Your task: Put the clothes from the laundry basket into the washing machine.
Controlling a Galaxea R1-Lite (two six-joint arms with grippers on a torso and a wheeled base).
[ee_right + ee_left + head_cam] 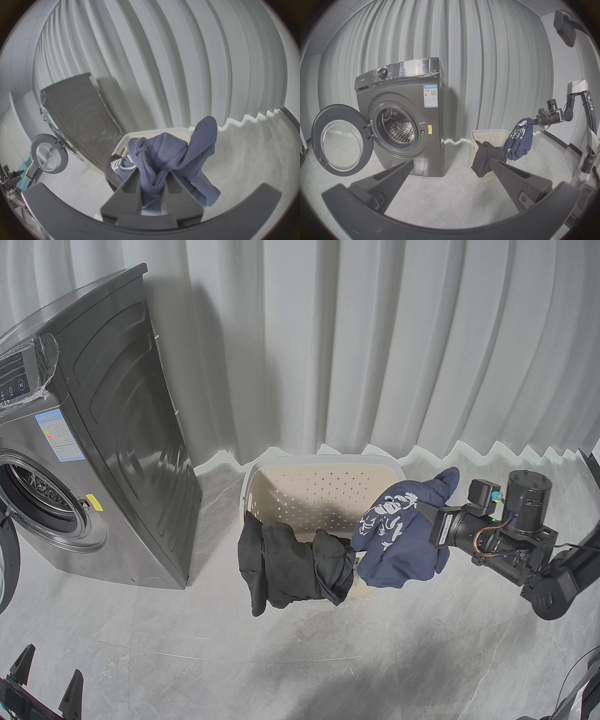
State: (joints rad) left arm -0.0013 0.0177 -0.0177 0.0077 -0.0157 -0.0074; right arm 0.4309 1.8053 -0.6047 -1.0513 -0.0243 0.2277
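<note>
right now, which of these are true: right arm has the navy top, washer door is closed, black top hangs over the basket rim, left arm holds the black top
1. The right gripper is shut on the navy garment. True.
2. The washing machine door is closed. False: it stands swung open, and the drum shows.
3. The black garment drapes over the rim of the laundry basket and hangs down outside. True.
4. The left gripper holds the black garment. False: its fingers are open and empty, apart from the basket.
</note>
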